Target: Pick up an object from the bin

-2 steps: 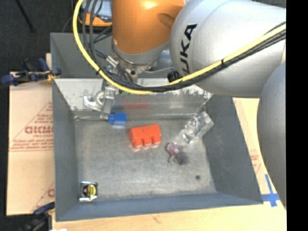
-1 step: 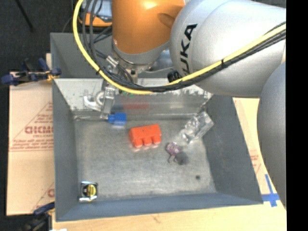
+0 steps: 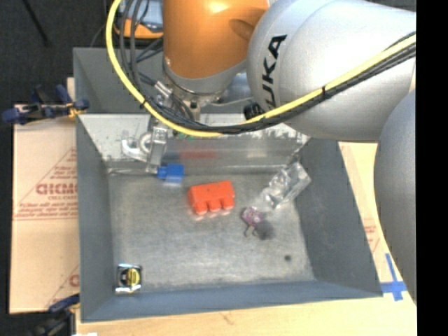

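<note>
Small blue rectangular block (image 3: 170, 173) sits on the bin floor at the far left, right at the foot of the back wall. Gripper (image 3: 155, 165) is down at that same spot. Its metal tip comes down along the back wall and ends just left of the blue block, touching it or nearly so. Can't tell whether the block is actually inside the grip, and can't tell whether the gripper is open or closed from this angle. A shiny metal loop-shaped piece (image 3: 133, 145) sits just left of the gripper against the back wall; unclear if it's robot hardware or a loose part. Next out, near mid-floor, is an orange plastic block with three rounded lobes (image 3: 211, 198), lying flat and apart from the blue one. Right of it is a small dark purple object (image 3: 253, 219), too small to identify. Beyond that, a clear crinkled plastic piece (image 3: 283, 187) lies toward the right wall, close to the purple thing. A small yellow-and-black tape measure (image 3: 129, 277) is alone in the near-left corner, well apart from everything else. The grey metal bin (image 3: 94, 215) floor between them is bare. Above are the orange wrist cover (image 3: 210, 26), a looping yellow cable (image 3: 119, 61) and the silver arm (image 3: 336, 61) coming in from the right.
</note>
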Motion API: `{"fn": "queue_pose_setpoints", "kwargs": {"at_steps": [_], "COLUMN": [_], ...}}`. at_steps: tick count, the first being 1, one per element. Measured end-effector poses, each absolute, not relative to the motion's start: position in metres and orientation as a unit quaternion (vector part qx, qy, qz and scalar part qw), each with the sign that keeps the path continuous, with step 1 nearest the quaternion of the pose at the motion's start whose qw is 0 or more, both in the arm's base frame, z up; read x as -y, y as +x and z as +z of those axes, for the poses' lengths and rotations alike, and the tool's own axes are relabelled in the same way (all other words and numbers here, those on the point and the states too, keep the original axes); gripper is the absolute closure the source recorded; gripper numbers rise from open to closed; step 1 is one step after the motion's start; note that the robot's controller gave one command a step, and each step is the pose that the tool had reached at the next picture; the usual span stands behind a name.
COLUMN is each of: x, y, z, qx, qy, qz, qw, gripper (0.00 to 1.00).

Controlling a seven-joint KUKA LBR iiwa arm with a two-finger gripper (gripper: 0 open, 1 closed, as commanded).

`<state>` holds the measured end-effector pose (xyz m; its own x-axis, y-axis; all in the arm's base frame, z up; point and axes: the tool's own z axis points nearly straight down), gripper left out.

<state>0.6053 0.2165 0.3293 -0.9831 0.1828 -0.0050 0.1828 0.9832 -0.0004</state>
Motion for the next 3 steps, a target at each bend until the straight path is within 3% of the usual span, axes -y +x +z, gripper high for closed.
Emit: {"fn": "queue_pose_setpoints", "kwargs": {"at_steps": [3], "x": [-0.2165], "y": [0.6053], "z": [0.3293], "qx": [-0.996], "qy": [0.092], "qz": [0.000], "qw": [0.002], "gripper": [1.00]}}
